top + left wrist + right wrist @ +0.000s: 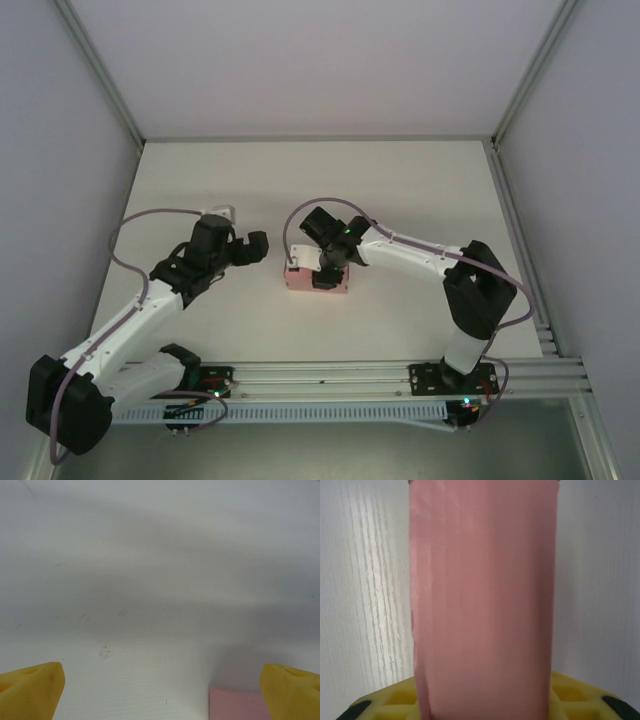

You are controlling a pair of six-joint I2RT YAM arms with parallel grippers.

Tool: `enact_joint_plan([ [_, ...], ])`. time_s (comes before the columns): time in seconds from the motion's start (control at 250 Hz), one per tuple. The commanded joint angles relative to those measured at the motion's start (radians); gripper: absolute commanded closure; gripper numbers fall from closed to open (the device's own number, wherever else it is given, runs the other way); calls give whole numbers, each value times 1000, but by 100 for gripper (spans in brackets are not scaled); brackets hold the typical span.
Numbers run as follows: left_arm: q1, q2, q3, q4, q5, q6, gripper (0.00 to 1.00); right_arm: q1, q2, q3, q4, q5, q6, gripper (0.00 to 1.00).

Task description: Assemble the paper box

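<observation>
The paper box [298, 278] lies near the centre of the tabletop [400, 190], long axis running roughly left to right with a slight skew. The right tool [330, 274] is on the box's right half. In the right wrist view, its yellow fingers [575, 692] meet both long sides, clamped across the short width. The left tool [258, 245] stands just left of the box, jaws wide apart and holding nothing.
</observation>
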Motion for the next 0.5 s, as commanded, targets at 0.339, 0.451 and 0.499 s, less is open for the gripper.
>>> enact_joint_plan([
  [0.339, 8, -13, -17, -3, -31, 13, 0, 21, -88, -449, 1062, 589, -366, 72],
  [0.451, 7, -7, -15, -4, -32, 17, 0, 24, -49, -477, 1131, 597, -423, 66],
  [0.499, 9, -6, -16, -3, -36, 17, 0, 24, -49, -475, 1080, 586, -416, 63],
])
